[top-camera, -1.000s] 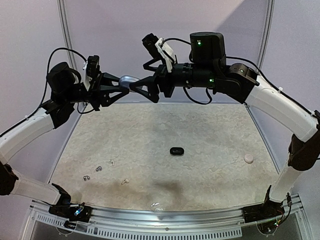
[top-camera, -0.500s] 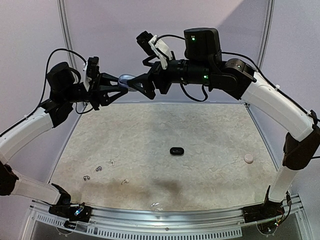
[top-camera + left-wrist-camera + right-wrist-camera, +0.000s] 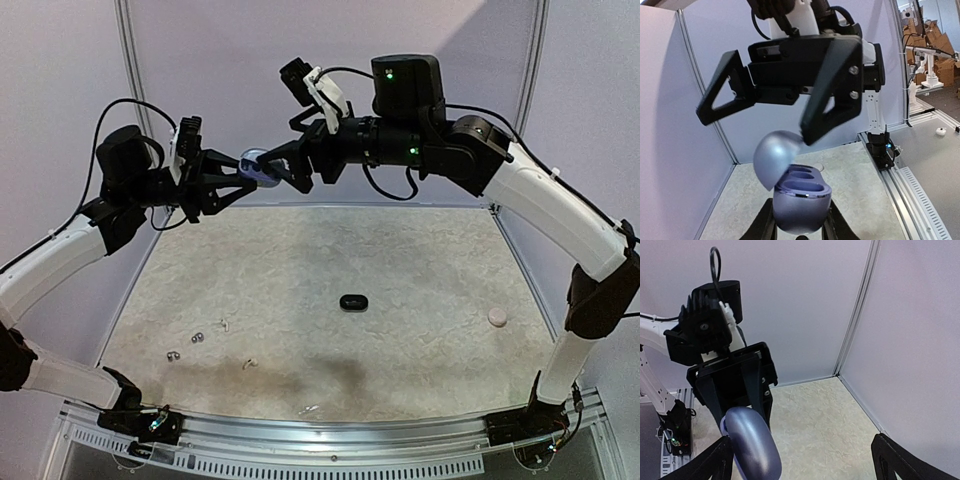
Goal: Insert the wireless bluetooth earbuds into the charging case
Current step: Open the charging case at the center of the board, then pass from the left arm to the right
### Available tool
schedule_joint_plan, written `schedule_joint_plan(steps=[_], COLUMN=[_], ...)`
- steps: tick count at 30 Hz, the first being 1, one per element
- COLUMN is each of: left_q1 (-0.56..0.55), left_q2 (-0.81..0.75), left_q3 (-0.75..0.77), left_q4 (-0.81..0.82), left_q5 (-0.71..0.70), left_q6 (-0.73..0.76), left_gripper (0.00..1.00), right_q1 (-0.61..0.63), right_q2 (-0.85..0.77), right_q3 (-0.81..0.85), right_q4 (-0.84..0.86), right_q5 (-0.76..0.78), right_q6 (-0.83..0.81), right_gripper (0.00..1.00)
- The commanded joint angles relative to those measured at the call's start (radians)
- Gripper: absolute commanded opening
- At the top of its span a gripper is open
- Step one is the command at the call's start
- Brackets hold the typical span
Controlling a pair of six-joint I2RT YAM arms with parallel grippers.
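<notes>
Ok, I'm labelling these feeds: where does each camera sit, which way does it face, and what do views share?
Top external: above and behind the bases, looking down at the table; both arms show.
Left wrist: on the left arm, facing the spread right pincer; its own fingers hold the open charging case.
Right wrist: on the right arm, facing the left pincer; own fingertips at bottom corners.
Shared: all three show the case.

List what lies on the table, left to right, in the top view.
near grey earbud → far grey earbud → far white earbud → near white earbud → black oval item → white round item
</notes>
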Motion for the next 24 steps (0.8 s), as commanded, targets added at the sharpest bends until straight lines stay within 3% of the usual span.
schedule_joint_plan(steps=[1, 9, 13, 20, 24], left_q1=[-0.021, -0.019, -0.011, -0.003, -0.003], left_q2=[-0.004, -0.008, -0.008, -0.02, -0.026], left_q3=[0.014, 0.001, -0.029, -0.055, -0.079], left_q4=[-0.006, 0.013, 0.078, 0.194, 0.262], left_q5=[0.11, 0.067, 0.043, -0.017, -0.035], left_q6=[0.012, -0.071, -0.174, -0.29, -0.333], left_gripper=[0.0, 0.0, 0.0, 0.0, 0.0], right_q1=[-0.064, -0.063, -0.072, -0.077, -0.078], right_q2=[0.008, -0.004, -0.051, -0.21, -0.229], right_q3=[0.013, 0.003, -0.018, -0.232, -0.27], right_q4=[0.012, 0.006, 0.031, 0.256, 0.279], right_q5=[0.042, -0.001, -0.135, -0.23, -0.245], right_q6=[0.068, 0.073, 0.083, 0.186, 0.257], right_gripper=[0.97, 0.97, 0.98, 0.99, 0.81])
